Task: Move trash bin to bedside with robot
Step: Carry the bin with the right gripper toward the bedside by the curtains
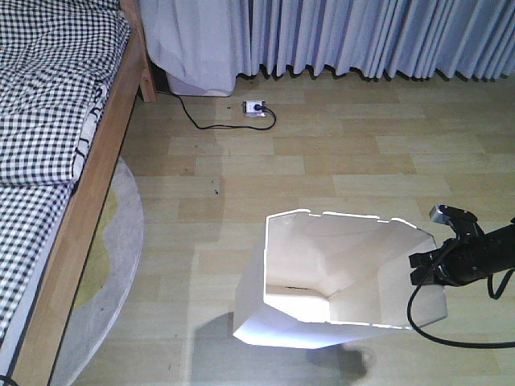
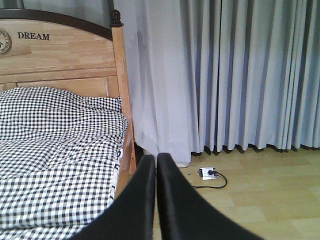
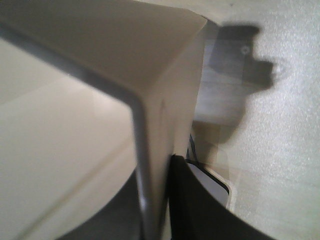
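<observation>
Two grippers are in view. The right gripper [image 1: 424, 269] pinches the right-hand rim wall of the trash bin [image 1: 290, 328], with one finger on each side of the wall. The left gripper [image 2: 156, 192] has its fingers pressed together on nothing. The bin sits over open wooden floor [image 1: 362, 153], well apart from the bed frame [image 1: 88, 209] at left. A round rug [image 1: 121, 241] lies beside the frame. Beyond are a power strip [image 1: 255, 106] and grey curtains [image 1: 362, 36].

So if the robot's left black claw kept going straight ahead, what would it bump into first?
Probably the pale grey pleated curtain, just right of the light wooden bedpost. The left black claw points there; nothing nearer shows, though depth is hard to judge.
</observation>
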